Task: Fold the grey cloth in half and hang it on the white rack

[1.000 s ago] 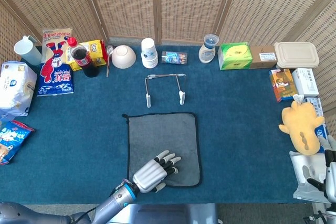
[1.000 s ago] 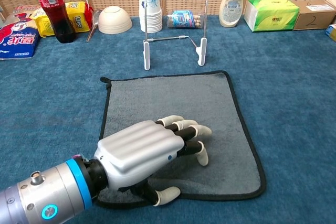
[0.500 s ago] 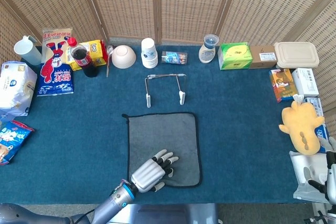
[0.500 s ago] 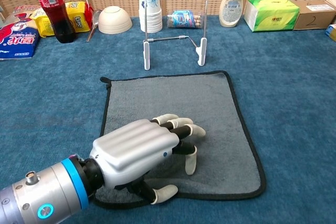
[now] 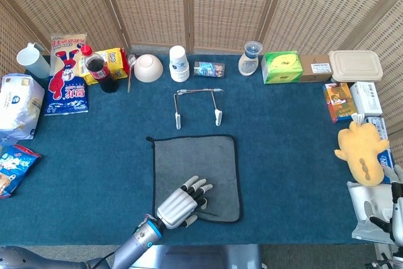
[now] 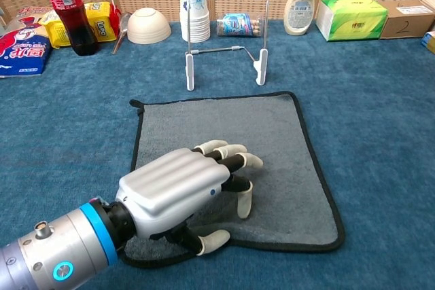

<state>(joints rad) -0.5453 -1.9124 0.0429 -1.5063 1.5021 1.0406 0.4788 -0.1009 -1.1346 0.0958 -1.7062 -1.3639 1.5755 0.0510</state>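
Well, the left hand [image 6: 183,198] is resting, fingers curling, perhaps pinching the flat, unfolded grey black-edged cloth [image 6: 272,147], leaving folding and the white wire rack [image 6: 224,49] undone.

Wicker screen [image 5: 189,4] (slatted), blue tablecloth [image 5: 289,155]

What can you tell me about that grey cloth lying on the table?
The grey cloth is a soft, towel-like rectangle with dark stitched edging and a small loop at its far left corner. It lies spread flat, unfolded, on the blue table cover, just in front of the white rack without touching it. The left hand rests over its near left part, fingers curled down onto the fabric, thumb at the near edge. Nothing else touches it.
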